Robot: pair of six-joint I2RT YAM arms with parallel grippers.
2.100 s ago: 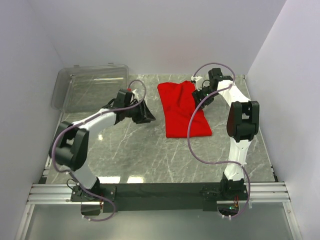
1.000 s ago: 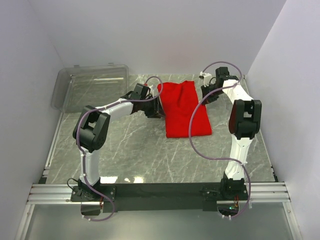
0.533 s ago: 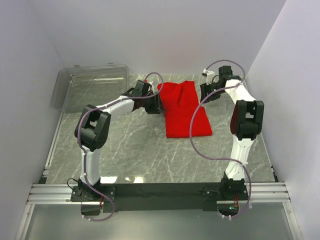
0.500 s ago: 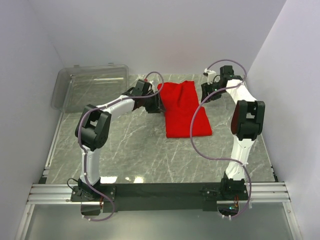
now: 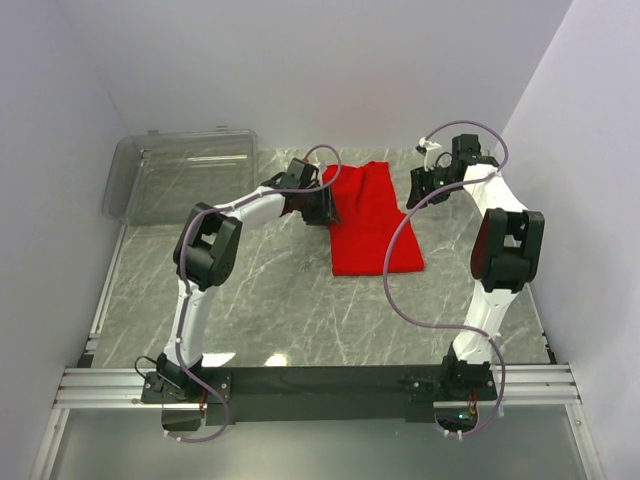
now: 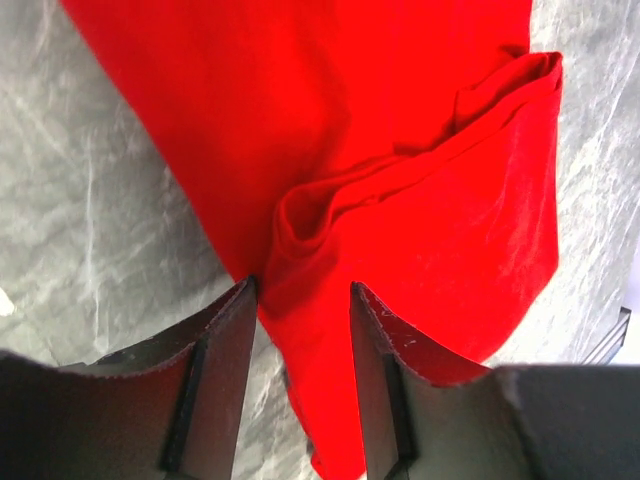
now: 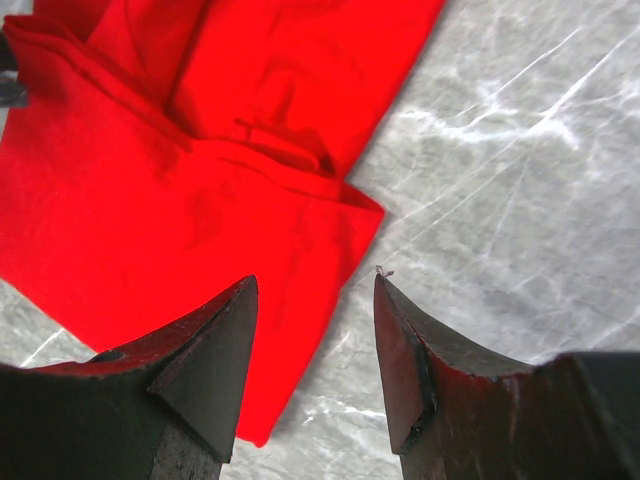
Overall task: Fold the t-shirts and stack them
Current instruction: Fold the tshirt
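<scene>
A red t-shirt (image 5: 372,225) lies on the marble table as a long folded strip, running from the back toward the middle. My left gripper (image 5: 325,207) is at the strip's far left edge. In the left wrist view its jaws stand open (image 6: 303,290) and straddle a bunched fold of the shirt (image 6: 400,150); the cloth lies loose between the fingers (image 6: 225,350). My right gripper (image 5: 415,190) hangs just off the shirt's far right edge. In the right wrist view it is open (image 7: 315,280) and holds nothing, with a folded corner of the shirt (image 7: 150,200) just ahead of its right finger.
A clear plastic bin (image 5: 185,175) stands at the back left corner. White walls close in the table on the left, back and right. Purple cables (image 5: 395,260) loop off both arms, the right one hanging over the shirt.
My right gripper has pulled back to the right, off the shirt. My left arm has reached right until its open jaws straddle the shirt's left edge.
</scene>
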